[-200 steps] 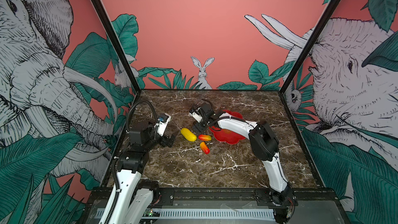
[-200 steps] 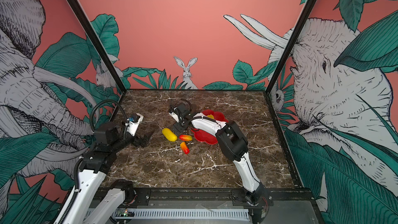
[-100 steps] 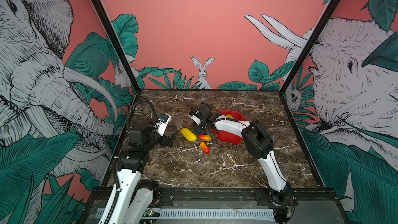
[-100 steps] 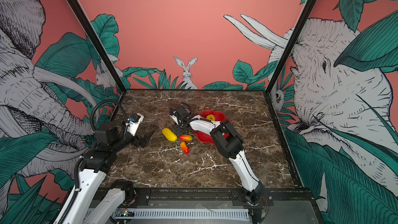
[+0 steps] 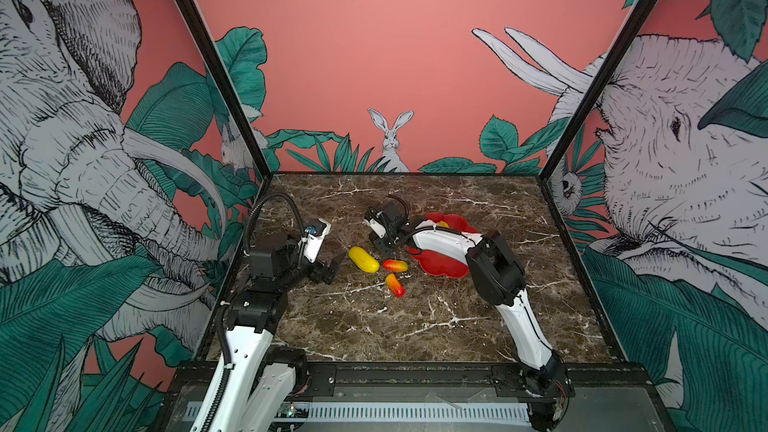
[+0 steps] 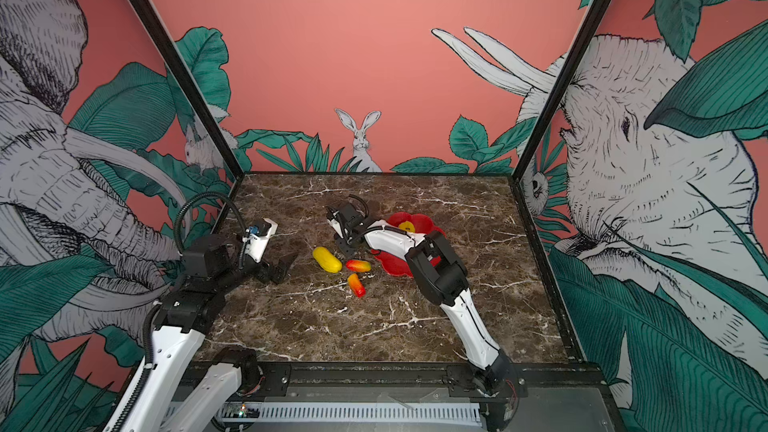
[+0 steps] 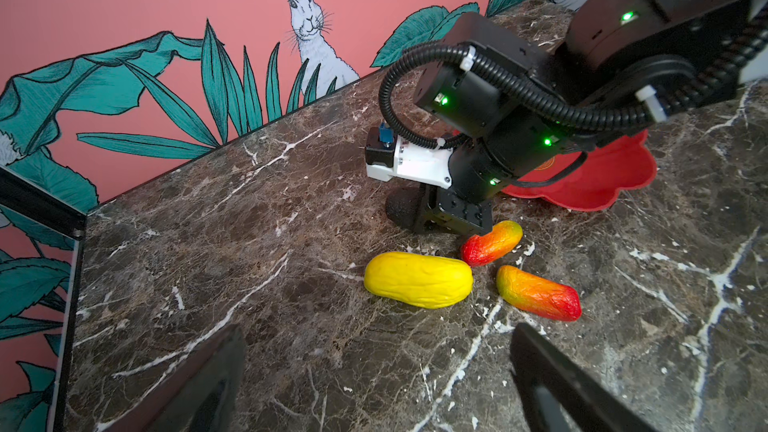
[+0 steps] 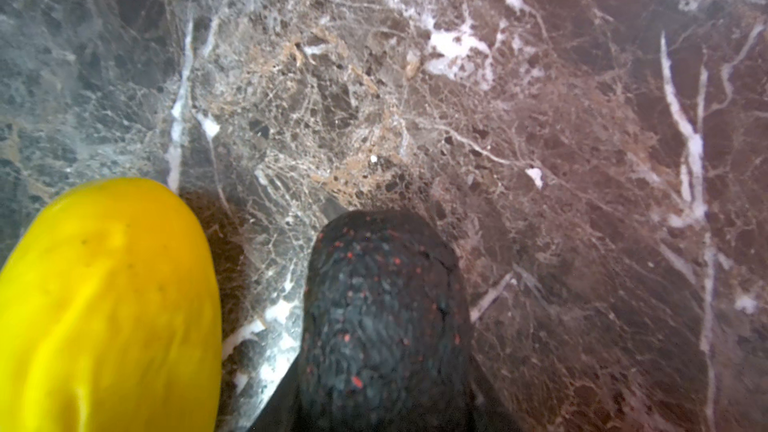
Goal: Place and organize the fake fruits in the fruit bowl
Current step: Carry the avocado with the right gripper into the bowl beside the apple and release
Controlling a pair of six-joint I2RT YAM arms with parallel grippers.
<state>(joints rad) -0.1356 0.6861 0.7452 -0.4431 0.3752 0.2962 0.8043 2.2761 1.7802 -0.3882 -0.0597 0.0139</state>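
Now the right pincer [image 7: 419,211], wide a second ago, has narrowed around the black-brown oval fruit [image 7: 401,209] on the counter [image 5: 415,326] just beside the red fruit bowl [image 5: 444,265], so lifting appears next; the left pincer [image 7: 374,380] hangs wide.

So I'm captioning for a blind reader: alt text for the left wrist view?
The right pincer grips a dark oval fruit on the brown marble table, beside a long yellow plastic fruit, two red-orange oblong fruits and a red scalloped bowl.
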